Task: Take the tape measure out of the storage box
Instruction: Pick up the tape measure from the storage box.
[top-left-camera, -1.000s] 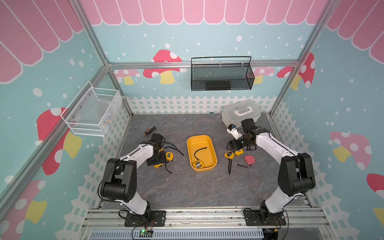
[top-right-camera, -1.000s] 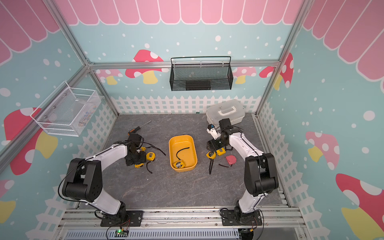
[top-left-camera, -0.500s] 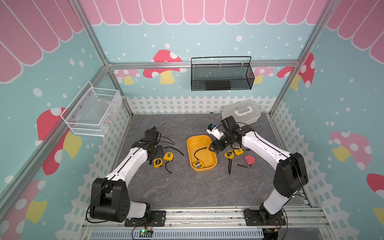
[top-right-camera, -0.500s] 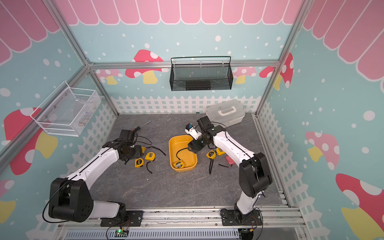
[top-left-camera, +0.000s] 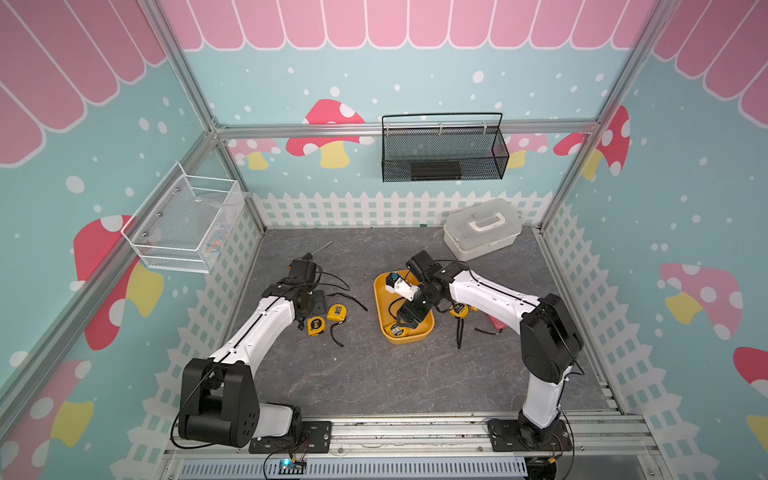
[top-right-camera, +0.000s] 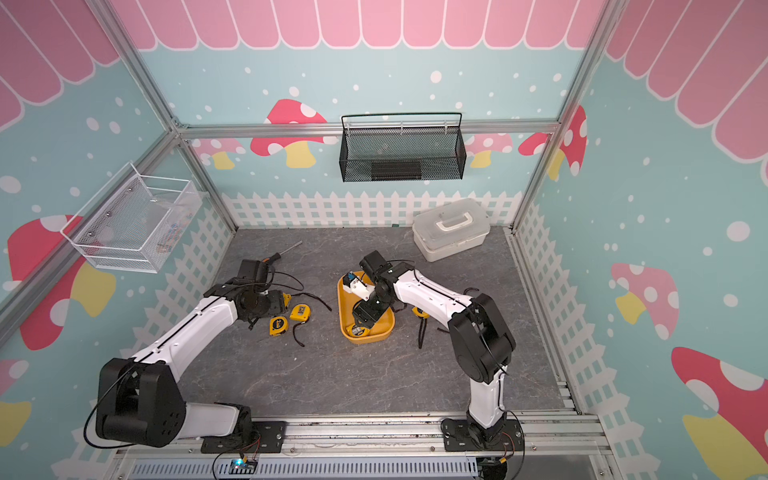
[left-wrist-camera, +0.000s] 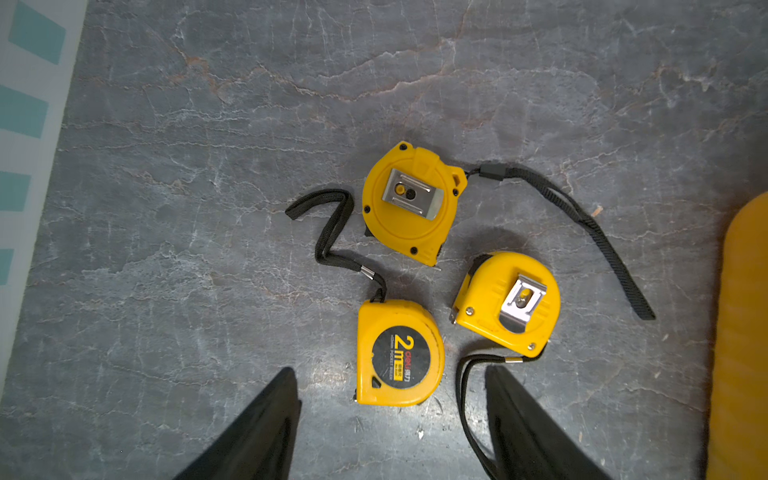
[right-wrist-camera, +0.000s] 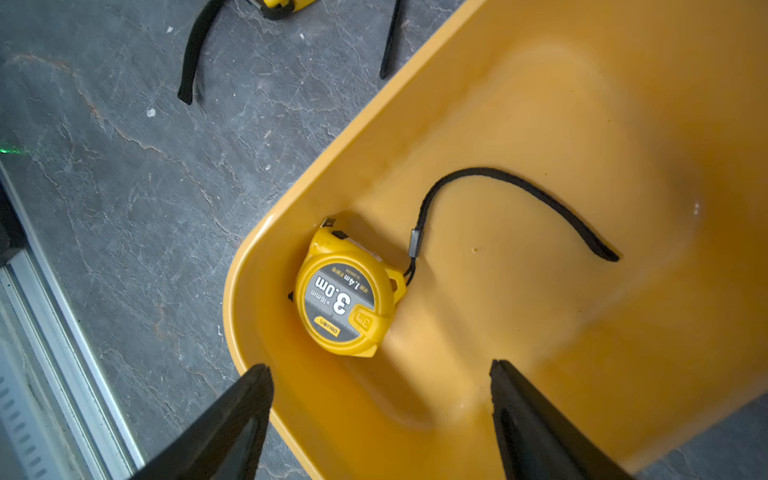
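**Right gripper over the box; tape measure still inside**

Changes, left to right. The left arm has lifted its gripper almost in place at the worktop's left side. The left gripper hangs with jaws apart and nothing between them, above three loose tape measures lying close together left of the box. The right arm has swung in from the worktop right of the box. The right gripper now stands over the storage box, jaws spread and empty.

The tape measure lies flat in a rounded corner at the box's near end, close against the wall. Its black strap trails across the box floor.

Assessment: removal is not yet done, and the pick appears to be the step in hand. The corner wall looks likely to leave one finger little room.

Surface and room. The worktop is grey and stone-patterned.
- A white wire basket hangs on the left wall.
- A screwdriver lies toward the worktop's far-left corner.
- A black mesh basket hangs on the back wall.
- Two yellow tape measures and a small red item lie right of the box.
- A white lidded case sits in the far-right corner.
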